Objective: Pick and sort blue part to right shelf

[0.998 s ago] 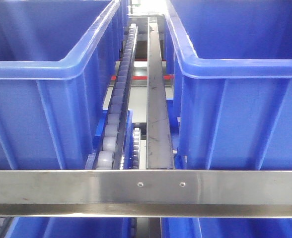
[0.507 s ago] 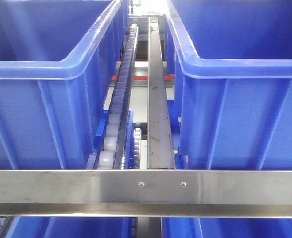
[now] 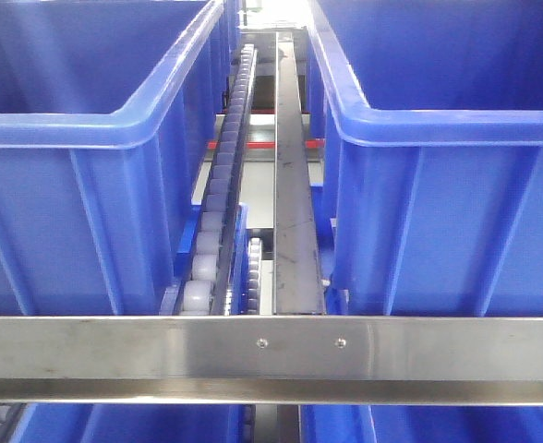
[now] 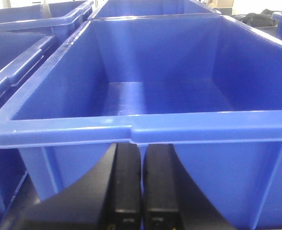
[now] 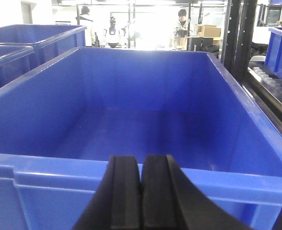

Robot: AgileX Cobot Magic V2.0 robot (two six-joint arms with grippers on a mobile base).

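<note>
The blue part is out of view in every frame. My left gripper [image 4: 141,146] is shut with nothing between its black fingers; it sits just below the near rim of a big blue bin [image 4: 131,130], whose inside shows only a bare floor. My right gripper [image 5: 141,159] is also shut and holds nothing, its tips level with the near rim of another blue bin [image 5: 50,168] that looks bare inside. The front view shows neither gripper.
In the front view two large blue bins [image 3: 78,129] [image 3: 456,129] flank a roller track [image 3: 218,212] and a steel rail [image 3: 295,212]. A steel crossbar [image 3: 271,355] runs across the foreground. More bins [image 4: 16,62] stand left; people stand far behind.
</note>
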